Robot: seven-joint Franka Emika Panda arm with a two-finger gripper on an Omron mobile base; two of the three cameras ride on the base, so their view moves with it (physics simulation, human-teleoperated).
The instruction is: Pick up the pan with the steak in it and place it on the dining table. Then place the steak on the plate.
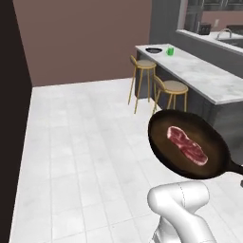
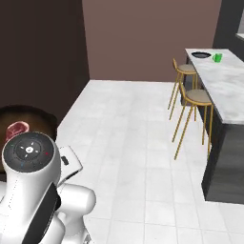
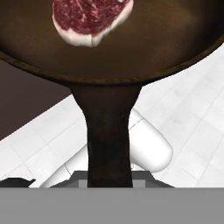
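The pan [image 1: 190, 144] is held in the air above the white tiled floor [image 1: 80, 156], clear of any support, with its round dark body level and its short handle [image 3: 108, 135] running toward the lower right edge of the left base view. In the hand view the handle runs straight down from the pan rim to the bottom of the picture; the gripper is shut on the pan handle there, and its fingertips show on either side of the handle. The steak [image 1: 187, 145] lies flat inside the pan, near the middle of the pan floor, its pale fat edge visible on one side in the hand view [image 3: 91, 19]. In the right base view the pan [image 2: 33, 118] and the steak [image 2: 17, 129] appear at the left edge, partly covered by the robot's own arm. The dining table [image 1: 199, 71], a long marble worktop with dark sides, stands well apart from the pan, further into the room on the right. The plate [image 1: 154, 50] rests on the far end of this worktop, with a small green cup [image 1: 170, 51] just beside it. Two stools [image 1: 172, 92] with gold-coloured legs stand on the floor against the near side of the worktop, between the pan and the plate
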